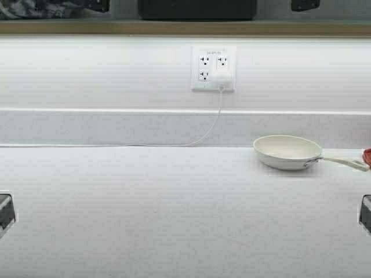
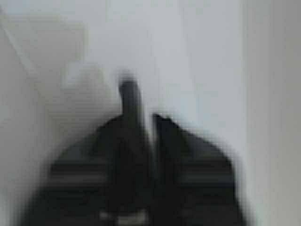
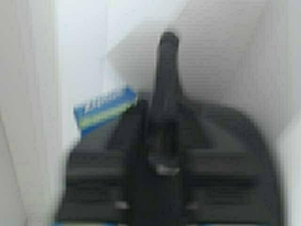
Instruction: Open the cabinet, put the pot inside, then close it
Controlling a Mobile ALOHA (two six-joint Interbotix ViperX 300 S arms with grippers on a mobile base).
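At 12 o'clock, only the tan lower edge of the cabinet [image 1: 185, 27], with a wide black shape [image 1: 197, 8] above it; cannot tell whether pot or not. On the white desk [image 1: 145, 220], at 3 o'clock, a white frying pan [image 1: 288, 152], handle pointing to 3. At 12, a wall socket [image 1: 213, 68] with plug and cord. At the left gripper [image 2: 143, 117]: jaws narrowed to a thin slit, holding nothing, pale walls around. At the right gripper [image 3: 164, 84]: jaws pressed together, empty, just beside a blue-and-green box [image 3: 104, 110].
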